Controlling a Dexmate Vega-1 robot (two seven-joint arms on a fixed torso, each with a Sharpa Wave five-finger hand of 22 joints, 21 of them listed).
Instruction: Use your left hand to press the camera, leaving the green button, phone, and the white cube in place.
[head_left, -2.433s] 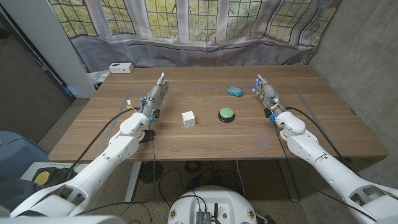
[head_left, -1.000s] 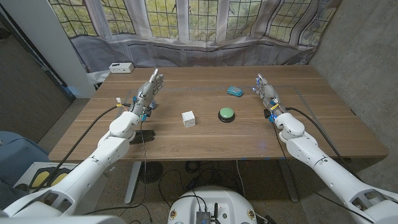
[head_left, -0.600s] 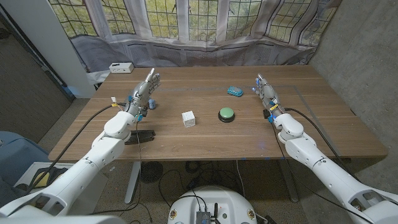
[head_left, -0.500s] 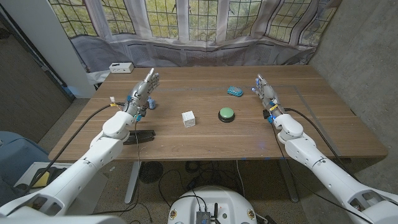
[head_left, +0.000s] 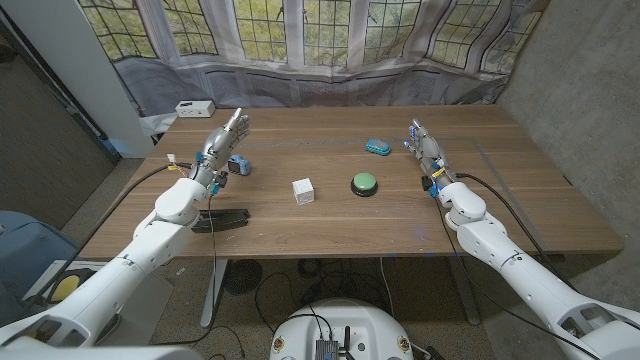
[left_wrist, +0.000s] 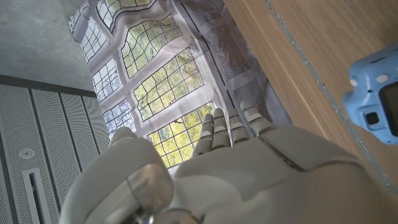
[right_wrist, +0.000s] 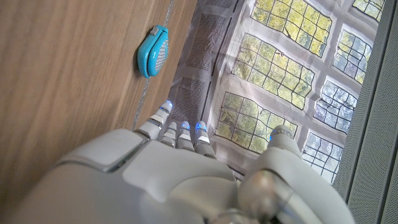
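Observation:
A small blue camera (head_left: 238, 166) sits on the wooden table (head_left: 330, 225) near its left side; it also appears in the left wrist view as a blue camera (left_wrist: 377, 99). My left hand (head_left: 222, 140) hovers just left of and behind it, fingers straight, holding nothing; its back shows as the left hand (left_wrist: 249, 168). A black phone (head_left: 222, 220) lies near the front left edge. The white cube (head_left: 303, 190) and the green button (head_left: 365, 183) stand mid-table. My right hand (head_left: 424, 146) stands at the right with fingers extended, empty.
A teal oval object (head_left: 377, 147) lies behind the green button, also seen as the teal object (right_wrist: 154, 50) ahead of my right hand (right_wrist: 168, 168). A white box (head_left: 194, 108) sits at the table's back left corner. Windows with a curtain stand behind the table.
My left arm has swung left and outward, uncovering the blue camera and the black phone. The hand now sits further left and back. The right arm has not moved.

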